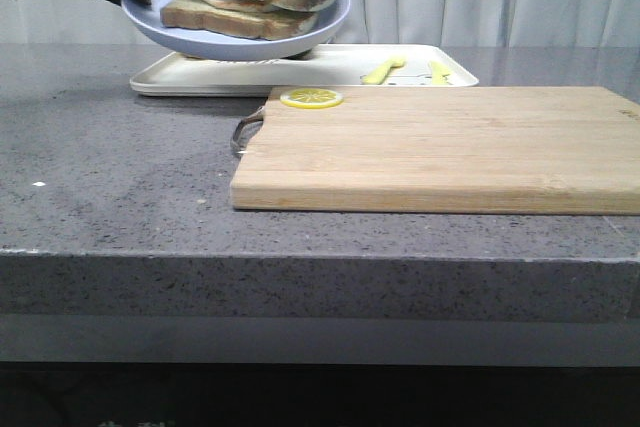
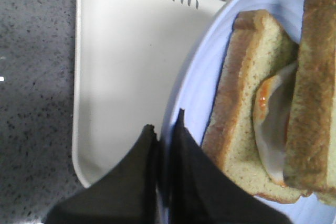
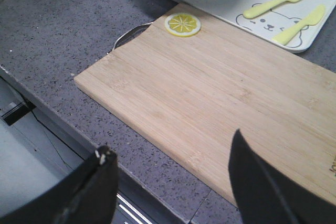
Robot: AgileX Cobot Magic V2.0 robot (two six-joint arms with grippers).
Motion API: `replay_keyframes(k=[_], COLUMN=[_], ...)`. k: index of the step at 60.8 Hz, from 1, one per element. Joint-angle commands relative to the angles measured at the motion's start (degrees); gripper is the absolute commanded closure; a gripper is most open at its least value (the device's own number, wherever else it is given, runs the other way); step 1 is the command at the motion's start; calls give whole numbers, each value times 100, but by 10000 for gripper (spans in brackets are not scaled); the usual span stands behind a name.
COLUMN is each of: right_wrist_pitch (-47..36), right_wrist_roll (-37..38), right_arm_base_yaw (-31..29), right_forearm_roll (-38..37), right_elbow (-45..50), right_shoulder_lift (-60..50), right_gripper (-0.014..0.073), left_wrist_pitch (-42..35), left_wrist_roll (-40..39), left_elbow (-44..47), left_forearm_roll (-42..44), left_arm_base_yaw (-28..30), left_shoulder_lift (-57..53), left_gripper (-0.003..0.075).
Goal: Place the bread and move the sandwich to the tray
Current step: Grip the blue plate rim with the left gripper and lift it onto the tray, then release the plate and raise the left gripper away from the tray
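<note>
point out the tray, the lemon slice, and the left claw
tray (image 1: 340, 65), front view: bare white surface right of the plate.
lemon slice (image 1: 311, 98), front view: centre of the slice.
left claw (image 2: 165, 136), left wrist view: midway between tips, shut on the plate rim.

The word "BEAR" is showing in grey slanted capitals on the large flat white rectangular tray (image 2: 121, 72), printed just beside the rim of the shallow light blue plate (image 2: 197, 77). No other lettering, number or brand is reading clearly anywhere else.
</note>
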Motion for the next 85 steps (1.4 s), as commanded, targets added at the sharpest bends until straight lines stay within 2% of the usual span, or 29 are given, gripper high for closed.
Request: replay_keyframes(k=[1,12,23,29,38,43,61,74,85], right_wrist_pitch=[-398,-398,-398,-398,-398,-398,-398,-398,-398], right_wrist_roll=[11,11,11,11,11,11,11,11,11], right_arm_base_yaw=[11,11,11,11,11,11,11,11,11], right_forearm_roll=[17,17,17,17,17,17,17,17,17], right_elbow=[-150,-150,-150,-150,-150,-150,-150,-150,-150], right_shoulder_lift=[-11,-11,-11,-11,-11,-11,-11,-11,-11], right_gripper=[118,118,118,118,118,118,118,118,118], left_wrist_pitch=[-278,-338,-377,-388,-232,-129,93,60,-233], left_wrist_roll=[-423,-944,-1086,-1086,-1075,-1062,-662,-608,-581], left_elbow=[-551,-809,-809,-809,-809,-818,-818,-610,175], left_forearm_roll=[-523,-523,-523,-490,-490,-481,68,1372,2295], left_arm_base_yaw=[-32,-32,-32,-32,-21,-5,-33,-357,-871], left_shoulder_lift=[-71,334,431,431,431,419,-319,-1362,-2406], left_gripper=[738,737,713,627,443,391,393,393,393])
